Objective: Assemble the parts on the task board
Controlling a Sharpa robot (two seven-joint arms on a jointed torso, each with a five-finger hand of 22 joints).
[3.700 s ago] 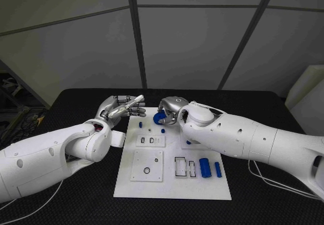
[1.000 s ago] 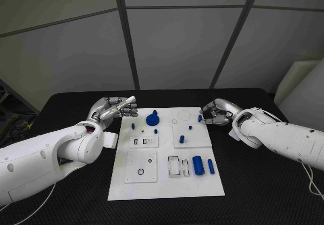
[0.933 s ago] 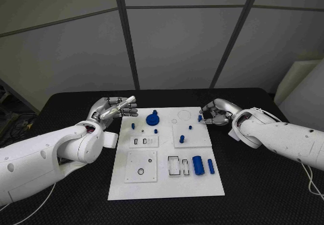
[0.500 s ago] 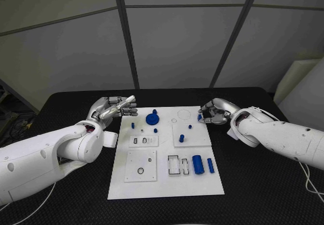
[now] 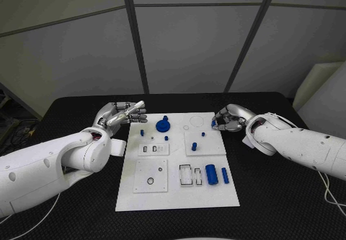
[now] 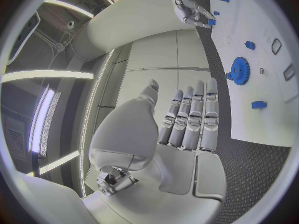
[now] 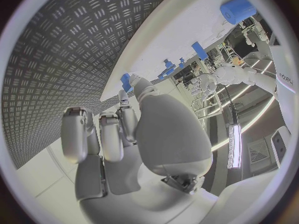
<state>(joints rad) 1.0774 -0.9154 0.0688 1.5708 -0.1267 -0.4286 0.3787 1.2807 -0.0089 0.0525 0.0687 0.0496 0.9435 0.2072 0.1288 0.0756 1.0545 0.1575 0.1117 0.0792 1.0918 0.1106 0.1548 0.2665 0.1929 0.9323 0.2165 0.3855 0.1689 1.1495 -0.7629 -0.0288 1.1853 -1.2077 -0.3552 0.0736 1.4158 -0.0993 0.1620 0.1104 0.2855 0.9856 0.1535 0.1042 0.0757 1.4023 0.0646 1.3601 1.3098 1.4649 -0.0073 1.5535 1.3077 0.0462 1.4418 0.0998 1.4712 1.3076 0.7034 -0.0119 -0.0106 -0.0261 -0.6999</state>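
Observation:
The white task board (image 5: 176, 195) lies mid-table. A blue gear (image 5: 162, 126) sits on its far part, with small blue pegs (image 5: 194, 147) around it. Nearer me lie a thick blue cylinder (image 5: 211, 174) and a thin rod (image 5: 225, 175). My right hand (image 5: 229, 119) hovers at the board's far right corner with its fingers curled in. It pinches a small blue piece (image 5: 213, 123), and the thumb tip lies against that piece (image 7: 126, 79) in the right wrist view. My left hand (image 5: 122, 116) hangs beside the far left corner, fingers (image 6: 193, 119) straight, holding nothing. The gear (image 6: 238, 70) lies beyond them.
Raised white blocks with slots and holes (image 5: 156, 177) take up the board's near left and middle. A rectangular recess (image 5: 186, 176) lies beside the cylinder. Black textured tabletop (image 5: 288, 200) surrounds the board.
The right hand, earlier over the gear, has withdrawn to the board's far right corner and now holds still there with the small piece. The left hand stays put.

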